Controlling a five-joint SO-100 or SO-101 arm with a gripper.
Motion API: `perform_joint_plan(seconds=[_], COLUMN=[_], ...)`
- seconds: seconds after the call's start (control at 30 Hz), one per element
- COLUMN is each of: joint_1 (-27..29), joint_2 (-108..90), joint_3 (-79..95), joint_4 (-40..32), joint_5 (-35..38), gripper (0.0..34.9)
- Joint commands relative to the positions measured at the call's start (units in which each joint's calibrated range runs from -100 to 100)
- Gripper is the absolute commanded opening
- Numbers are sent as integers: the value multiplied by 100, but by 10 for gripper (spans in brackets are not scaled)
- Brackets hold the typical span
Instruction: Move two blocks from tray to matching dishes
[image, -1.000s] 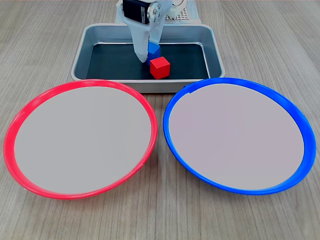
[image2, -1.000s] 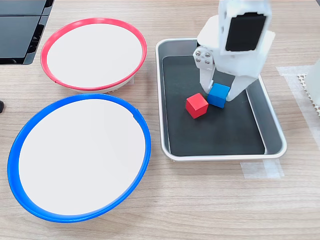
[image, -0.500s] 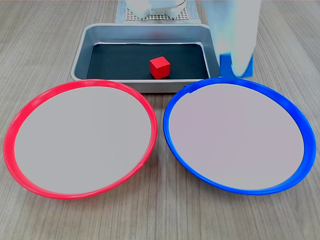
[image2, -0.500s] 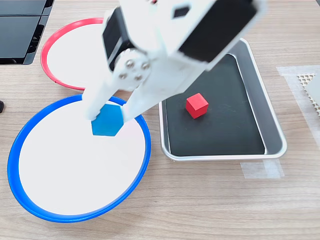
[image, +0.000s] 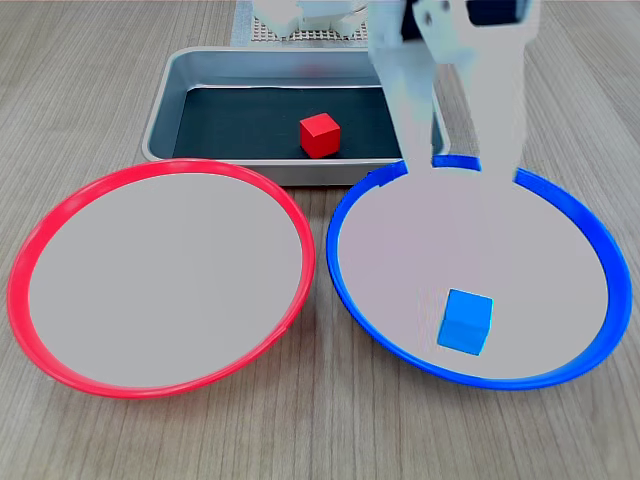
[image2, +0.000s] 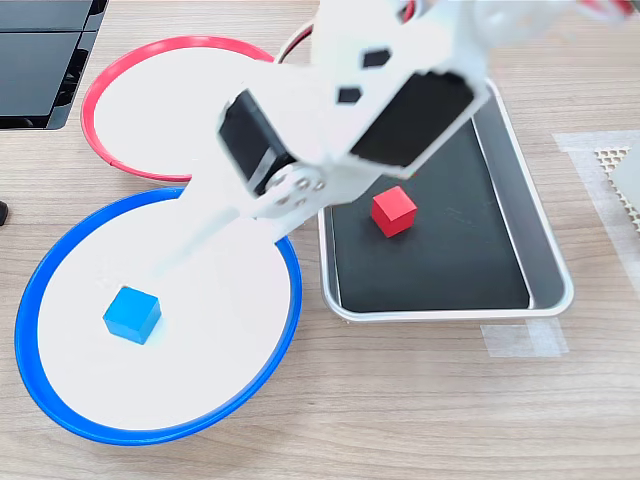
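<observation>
**Inspector A:** Starting with containers. The blue-rimmed dish (image: 345, 205) (image2: 25, 300) holds the blue block (image: 466, 320) (image2: 132, 314), resting flat on the pale centre, free of any contact. In the first exterior view it sits toward the near rim; in the second exterior view, toward that dish's left side.

**Inspector B:** And the tray (image: 165, 95) (image2: 545, 250)?

**Inspector A:** One item: the red block (image: 320, 135) (image2: 394, 211), on the black floor, apart from all four walls. The red-rimmed dish (image: 40, 235) (image2: 95, 95) holds nothing.

**Inspector B:** Gripper condition?

**Inspector A:** The gripper (image: 455, 165) (image2: 215, 245) hangs above the blue-rimmed dish, fingers spread apart, nothing between them. The image is motion-blurred, so fingertip detail is poor.

**Inspector B:** Edges and clearance?

**Inspector A:** The two dishes lie just beside each other with a narrow strip of wooden table (image: 320, 430) (image2: 420, 400) between the rims. Both dish rims lie close against the tray's long side. In the second exterior view the arm's body overhangs the tray's upper left corner and part of the red-rimmed dish. The block in the tray has open floor on every side.
</observation>
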Motion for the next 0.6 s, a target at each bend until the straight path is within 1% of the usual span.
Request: perform_joint_plan(seconds=[0.0, 0.07, 0.1, 0.13, 0.17, 0.27, 0.3, 0.33, 0.43, 0.57], joint_1=[473, 859, 1085, 1226, 1349, 1509, 1509, 1509, 1443, 1320], joint_2=[-1753, -2316, -2520, -2640, -2725, -2725, -2665, -2597, -2273, -1829], joint_3=[531, 786, 977, 1168, 1387, 1988, 2133, 2233, 2443, 2516], joint_4=[1704, 2744, 3123, 3239, 3222, 2735, 2513, 2339, 1811, 1530], joint_5=[645, 1060, 1255, 1363, 1431, 1460, 1465, 1465, 1436, 1397], gripper=[18, 15, 16, 23, 32, 131, 176, 200, 235, 228])
